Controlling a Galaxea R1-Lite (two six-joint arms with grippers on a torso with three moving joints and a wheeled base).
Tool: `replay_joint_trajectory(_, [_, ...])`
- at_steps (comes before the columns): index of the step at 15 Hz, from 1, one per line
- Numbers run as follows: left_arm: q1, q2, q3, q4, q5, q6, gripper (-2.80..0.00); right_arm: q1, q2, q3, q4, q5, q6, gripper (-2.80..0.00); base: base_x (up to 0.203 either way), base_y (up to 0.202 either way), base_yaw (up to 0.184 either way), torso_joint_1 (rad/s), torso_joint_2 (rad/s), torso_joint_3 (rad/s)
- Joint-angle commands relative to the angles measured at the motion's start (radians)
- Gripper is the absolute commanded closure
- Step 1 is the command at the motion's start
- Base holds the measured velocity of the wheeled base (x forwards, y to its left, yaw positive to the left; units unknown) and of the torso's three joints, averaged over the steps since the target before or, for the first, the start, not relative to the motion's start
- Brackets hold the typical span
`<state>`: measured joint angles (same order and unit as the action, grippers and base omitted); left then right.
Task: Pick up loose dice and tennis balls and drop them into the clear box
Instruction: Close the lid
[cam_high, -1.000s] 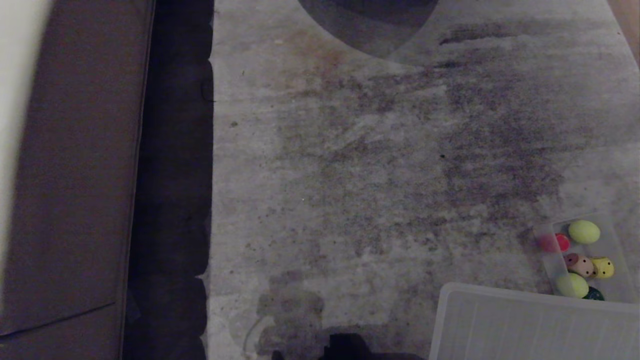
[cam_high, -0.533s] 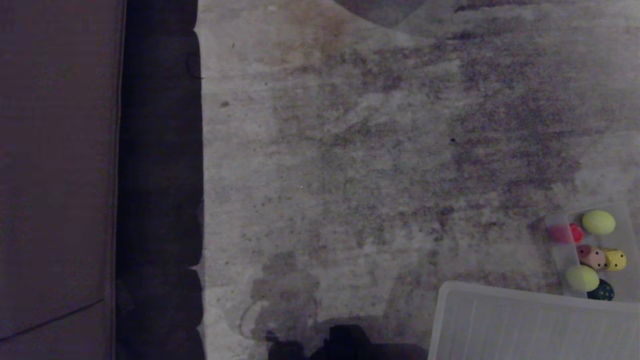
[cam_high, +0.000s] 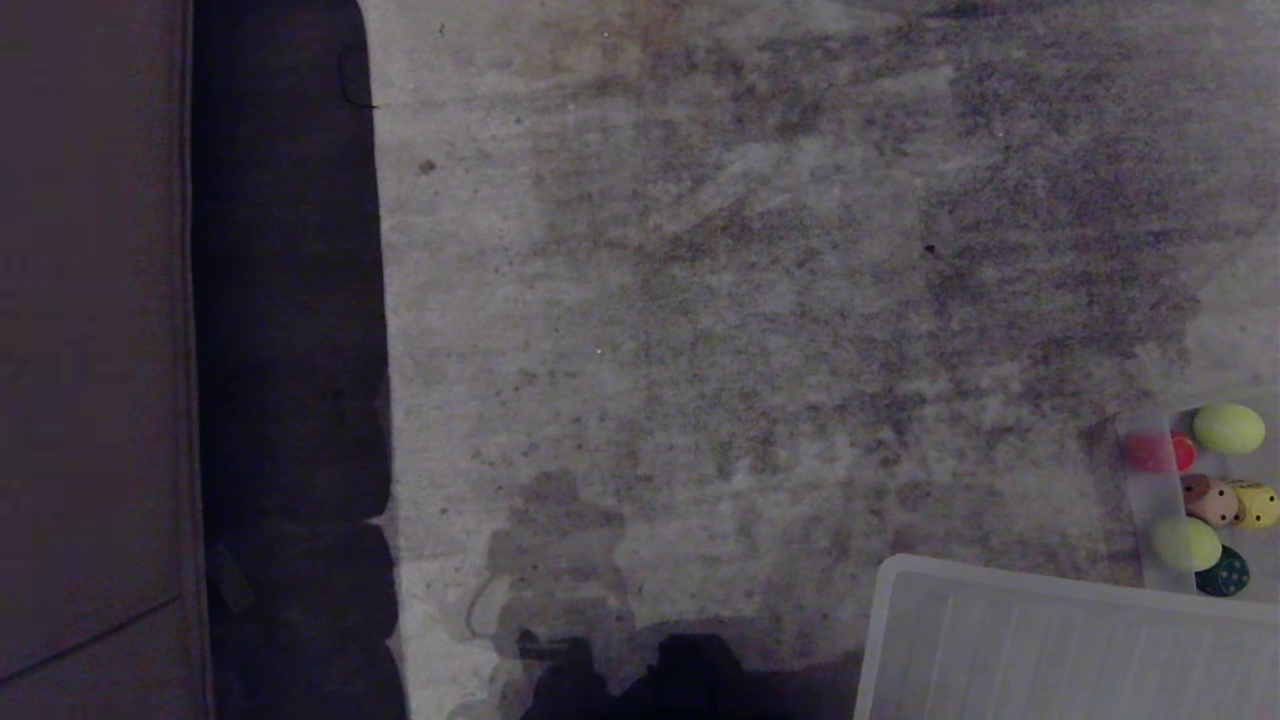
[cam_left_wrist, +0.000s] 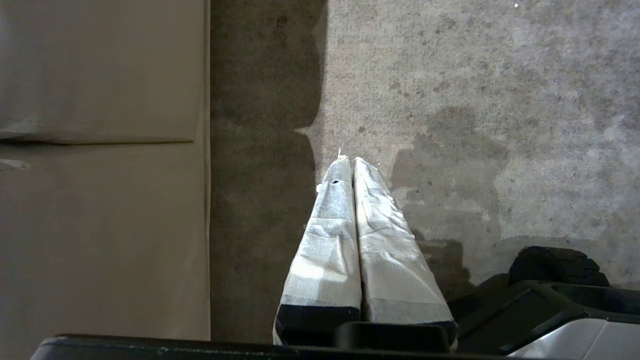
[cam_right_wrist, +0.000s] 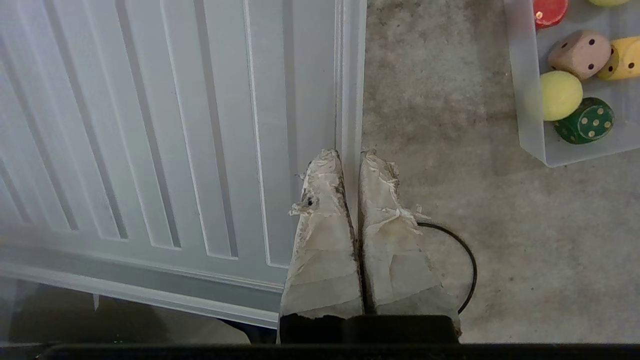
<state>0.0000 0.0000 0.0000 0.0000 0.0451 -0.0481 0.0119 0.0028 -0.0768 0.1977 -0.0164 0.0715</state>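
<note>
Translucent clear plastic box (cam_high: 1140, 520) at your far right holds both fuzzy yellow-green tennis balls (cam_high: 1228, 428) and, seemingly, all four pipped dice (cam_right_wrist: 580, 51). Your left gripper (cam_left_wrist: 350, 161) hangs closed, empty; your right gripper (cam_right_wrist: 347, 154) holds the translucent ribbed lid by its rim.

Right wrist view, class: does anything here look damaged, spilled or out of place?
Yes. The tape wrapping on the shut right gripper is frayed and torn at the fingertips. Nothing is spilled: the dice and tennis balls lie inside the clear box.
</note>
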Motion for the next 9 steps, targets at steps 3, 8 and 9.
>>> replay_joint_trajectory(3, [0.0,0.002,0.002,0.0,0.001,-0.001,0.0,-0.009,0.046,-0.048,0.002,-0.04,0.059,0.0,0.0,0.0,0.0,-0.001,0.0,-0.014])
replay_joint_trajectory(8, [0.0,0.002,0.002,0.0,0.001,-0.001,0.0,-0.015,0.5,-0.245,-0.066,-0.185,0.336,0.0,0.0,0.0,0.0,0.0,0.0,0.0])
replay_joint_trajectory(9, [0.0,0.002,0.002,0.0,0.001,-0.001,0.0,-0.021,0.6,-0.265,-0.131,-0.219,0.395,0.0,0.0,0.0,0.0,0.0,0.0,0.0])
